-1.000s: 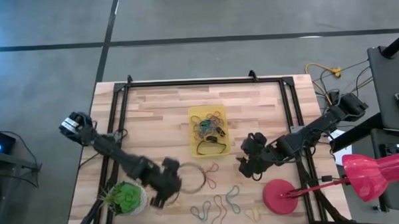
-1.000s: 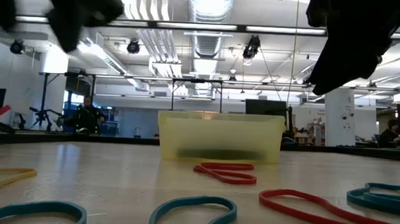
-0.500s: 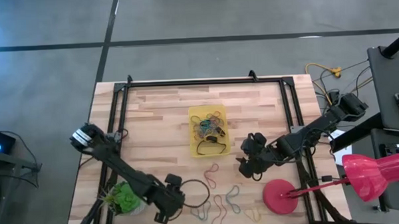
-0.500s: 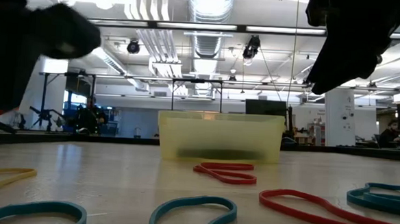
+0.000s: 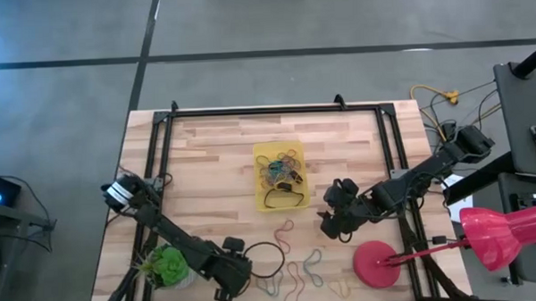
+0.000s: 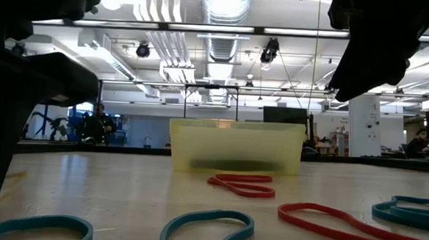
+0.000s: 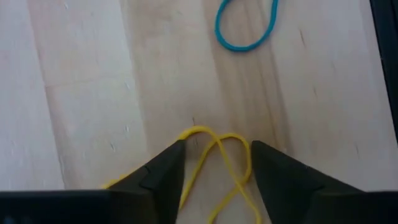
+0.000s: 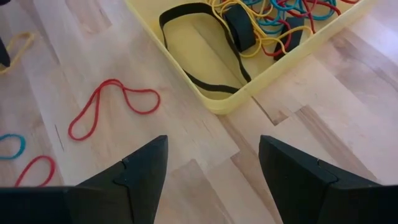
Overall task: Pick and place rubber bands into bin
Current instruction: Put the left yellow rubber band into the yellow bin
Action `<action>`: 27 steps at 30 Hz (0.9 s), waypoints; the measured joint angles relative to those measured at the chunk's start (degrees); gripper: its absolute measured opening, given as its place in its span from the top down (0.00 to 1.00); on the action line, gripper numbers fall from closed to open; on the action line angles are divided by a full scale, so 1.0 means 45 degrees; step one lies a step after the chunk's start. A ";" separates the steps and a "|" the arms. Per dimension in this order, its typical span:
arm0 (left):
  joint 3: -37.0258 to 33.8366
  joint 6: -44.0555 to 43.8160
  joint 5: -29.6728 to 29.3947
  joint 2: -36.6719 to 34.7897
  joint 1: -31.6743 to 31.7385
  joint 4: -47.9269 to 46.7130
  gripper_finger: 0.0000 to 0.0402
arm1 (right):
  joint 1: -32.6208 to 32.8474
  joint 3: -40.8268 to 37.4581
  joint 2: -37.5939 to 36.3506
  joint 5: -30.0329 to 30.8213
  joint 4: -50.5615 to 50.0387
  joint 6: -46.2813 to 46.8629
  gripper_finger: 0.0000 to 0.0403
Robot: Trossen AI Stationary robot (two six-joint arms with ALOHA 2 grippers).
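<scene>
While I watch, left gripper [image 7: 214, 163] spread over a yellow rubber band [image 7: 219, 163] – holding nothing, right gripper [image 8: 211, 163] open, empty, beside the bin [image 8: 231, 99].

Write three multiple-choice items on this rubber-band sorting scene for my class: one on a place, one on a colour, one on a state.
1. Where is the left gripper?
A. over the bin
B. low at the table's near edge, beside the green plant ball
C. off the table

2. What colour is the rubber band between the left jaws?
A. yellow
B. red
C. black

3. How do the right gripper jaws stand?
A. shut on a band
B. open, holding nothing
C. shut, empty

Answers: 1 B, the high view shows it there. 2 A, the left wrist view shows a yellow loop. 3 B, the right wrist view shows a wide gap over bare wood beside the yellow bin.
</scene>
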 joint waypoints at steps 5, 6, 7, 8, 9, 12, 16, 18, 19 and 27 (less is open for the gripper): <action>-0.0060 0.0246 -0.0343 0.0029 -0.0012 -0.0042 0.77 | 0.0000 0.0000 0.0000 0.0002 -0.0005 0.0195 0.41; -0.0122 0.0340 -0.0386 0.0029 -0.0016 0.0044 0.81 | 0.0000 0.0000 0.0002 0.0002 -0.0005 0.0190 0.41; -0.0242 0.0349 -0.0443 0.0064 -0.0016 0.0199 0.84 | 0.0000 0.0000 0.0002 0.0002 -0.0005 0.0193 0.41; -0.0388 0.0328 -0.0559 0.0092 -0.0016 0.0332 0.87 | 0.0000 0.0000 0.0002 0.0002 -0.0005 0.0195 0.41; -0.0573 0.0321 -0.0684 0.0101 -0.0016 0.0450 0.90 | 0.0000 0.0000 0.0001 -0.0001 -0.0005 0.0193 0.41; -0.1111 0.0314 -0.1138 0.0110 0.0060 0.0317 0.97 | 0.0000 0.0000 -0.0002 0.0002 -0.0010 0.0194 0.41; -0.1337 0.0341 -0.1285 0.0046 0.0229 0.0465 0.99 | -0.0005 0.0000 -0.0002 0.0002 -0.0043 0.0180 0.41; -0.1345 0.0432 -0.1360 -0.0198 0.0425 0.0383 1.00 | -0.0010 0.0000 -0.0001 0.0002 -0.0099 0.0175 0.41; -0.1324 0.0509 -0.1602 -0.0395 0.0543 0.0313 1.00 | -0.0010 0.0000 -0.0002 0.0007 -0.0105 0.0172 0.41; -0.0638 0.1897 -0.4497 -0.2419 0.2210 -0.0815 1.00 | -0.0118 -0.0005 0.0001 0.0053 -0.0114 0.0190 0.41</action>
